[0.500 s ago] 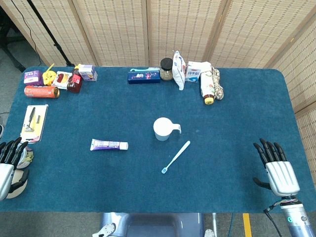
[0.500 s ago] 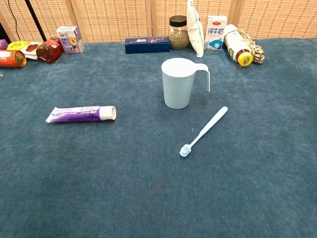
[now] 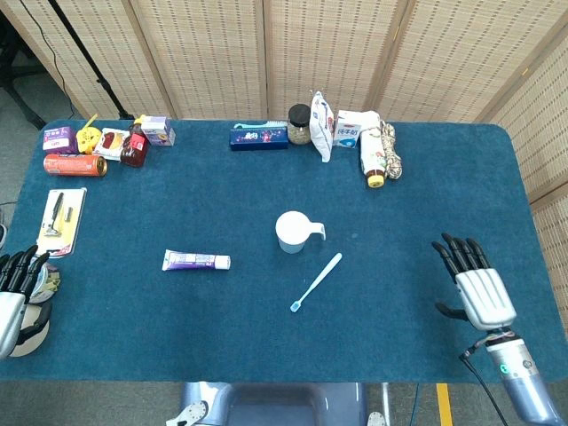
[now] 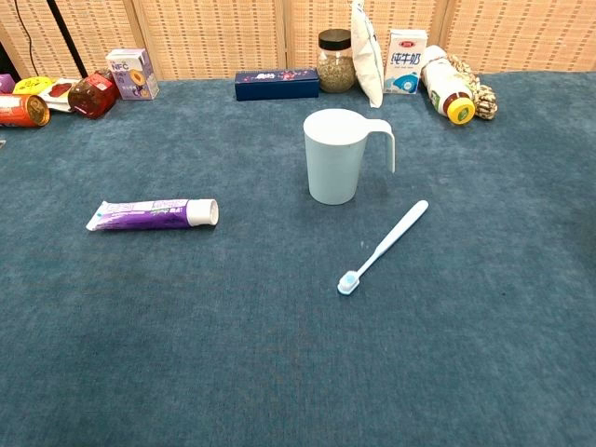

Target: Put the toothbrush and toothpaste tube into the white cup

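Observation:
A white cup (image 3: 292, 232) (image 4: 336, 155) stands upright mid-table with its handle to the right. The pale toothbrush (image 3: 316, 282) (image 4: 384, 246) lies flat just right of and in front of the cup, bristle end nearest me. A purple toothpaste tube (image 3: 196, 261) (image 4: 153, 213) lies flat to the cup's left. My right hand (image 3: 475, 282) hovers at the table's right front, open, fingers spread, far from the toothbrush. My left hand (image 3: 18, 288) sits at the left front edge, open and holding nothing. Neither hand shows in the chest view.
Along the back edge stand a blue box (image 3: 258, 137), a jar (image 3: 300, 124), a white pouch (image 3: 321, 124), a milk carton (image 3: 347, 130), a bottle (image 3: 374, 160) and rope. At back left are cans and small boxes (image 3: 74, 164). A razor pack (image 3: 60, 219) lies at left.
My right hand has moved a little left and farther onto the table. The left hand and the objects have stayed where they were.

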